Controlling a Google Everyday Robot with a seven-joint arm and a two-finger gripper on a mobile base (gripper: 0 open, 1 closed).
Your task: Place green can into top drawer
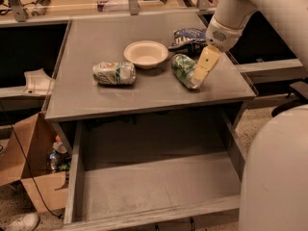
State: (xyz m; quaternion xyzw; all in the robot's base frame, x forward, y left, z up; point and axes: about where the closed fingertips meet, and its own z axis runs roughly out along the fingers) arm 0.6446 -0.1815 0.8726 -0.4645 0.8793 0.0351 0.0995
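Observation:
The green can (182, 67) lies on its side on the grey tabletop (96, 100), right of centre, its silver end pointing toward the front right. My gripper (198, 76) comes down from the white arm at the upper right and hovers open just above the can's right end, overlapping it. Below the tabletop, the top drawer (159, 186) is pulled out toward the camera, and its flat grey bottom shows nothing inside.
A white bowl (146, 53) stands just left of the green can. A paler white-and-green can (114, 73) lies further left. A blue bag (188, 35) sits behind the gripper. A cardboard box (33, 177) is on the floor at left, and the robot's white body (276, 177) fills the lower right.

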